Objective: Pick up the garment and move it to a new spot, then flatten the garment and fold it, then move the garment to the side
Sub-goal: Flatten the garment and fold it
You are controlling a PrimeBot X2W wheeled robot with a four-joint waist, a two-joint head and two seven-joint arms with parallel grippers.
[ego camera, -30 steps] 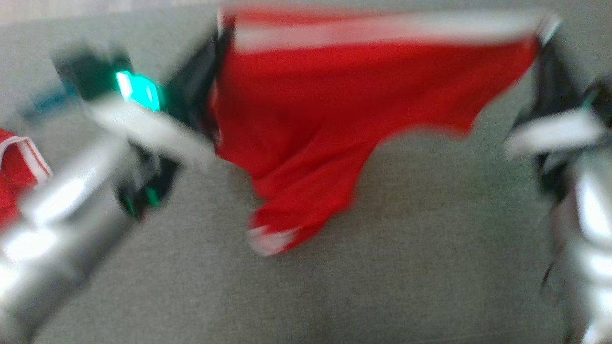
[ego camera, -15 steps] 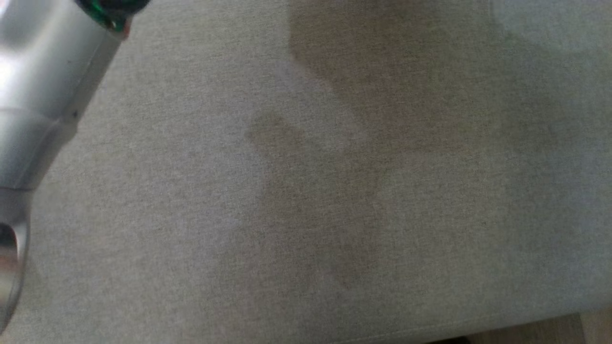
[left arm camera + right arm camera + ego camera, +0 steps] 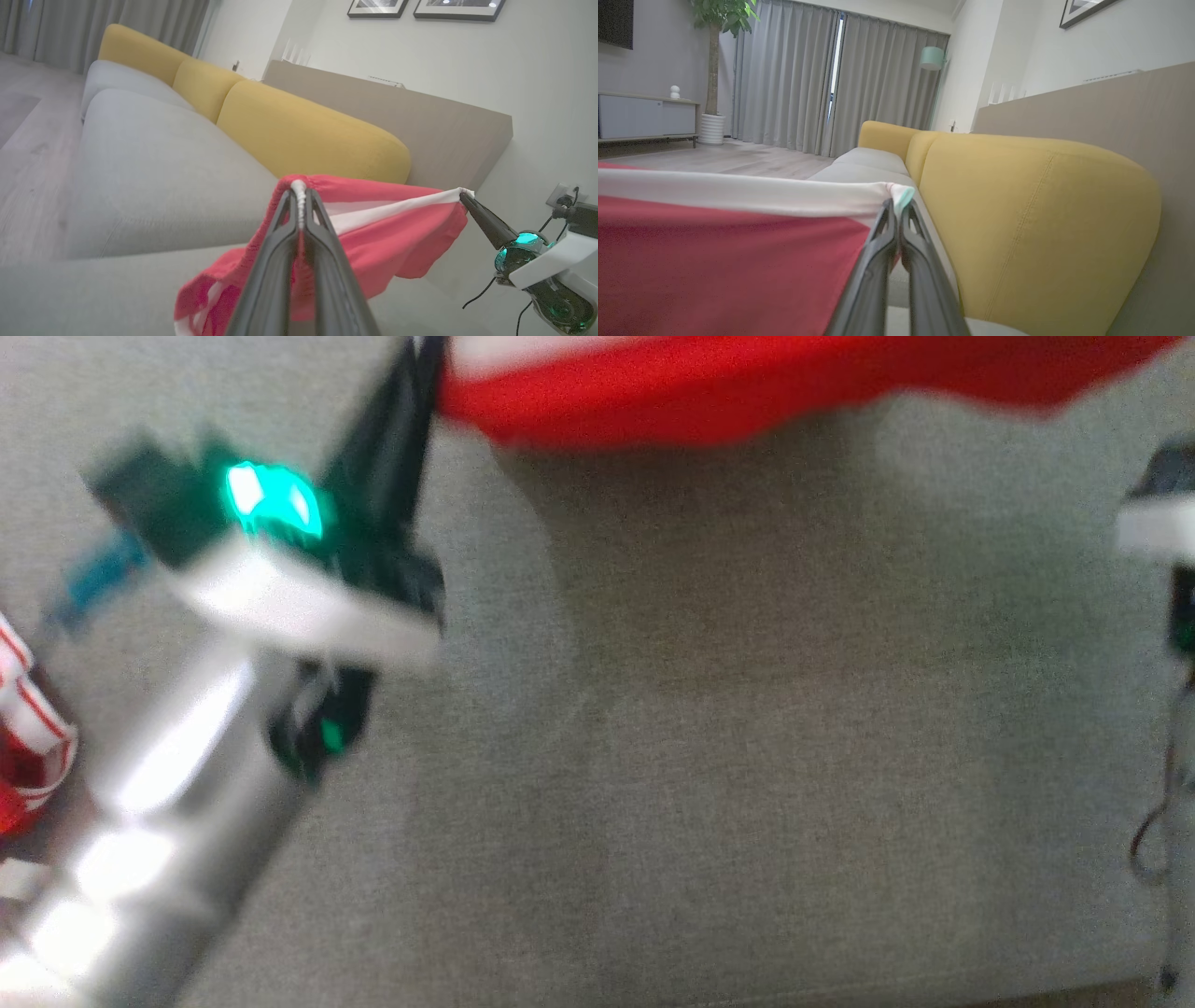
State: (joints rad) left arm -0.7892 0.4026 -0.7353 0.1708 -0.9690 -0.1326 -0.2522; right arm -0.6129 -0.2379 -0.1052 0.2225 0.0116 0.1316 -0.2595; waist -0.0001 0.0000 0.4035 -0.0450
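The garment (image 3: 747, 392) is red with a white band and hangs stretched above the grey sofa seat (image 3: 747, 756). My left gripper (image 3: 425, 359) is shut on one end of its band, seen close in the left wrist view (image 3: 299, 191). The same view shows my right gripper (image 3: 463, 196) pinching the far corner of the garment (image 3: 397, 233). In the right wrist view my right gripper (image 3: 899, 205) is shut on the white band, and the garment (image 3: 714, 261) spreads away to the left. My right wrist (image 3: 1158, 527) sits at the head view's right edge.
Another red and white cloth (image 3: 28, 747) lies at the left edge of the seat. Yellow back cushions (image 3: 303, 135) (image 3: 1031, 224) stand behind the seat, with a brown panel (image 3: 420, 121) beyond them. A dark cable (image 3: 1153, 840) hangs at the right.
The arms swung the garment out of the head view and back. The garment now shows along the view's top edge instead of its middle. Both grippers keep their hold.
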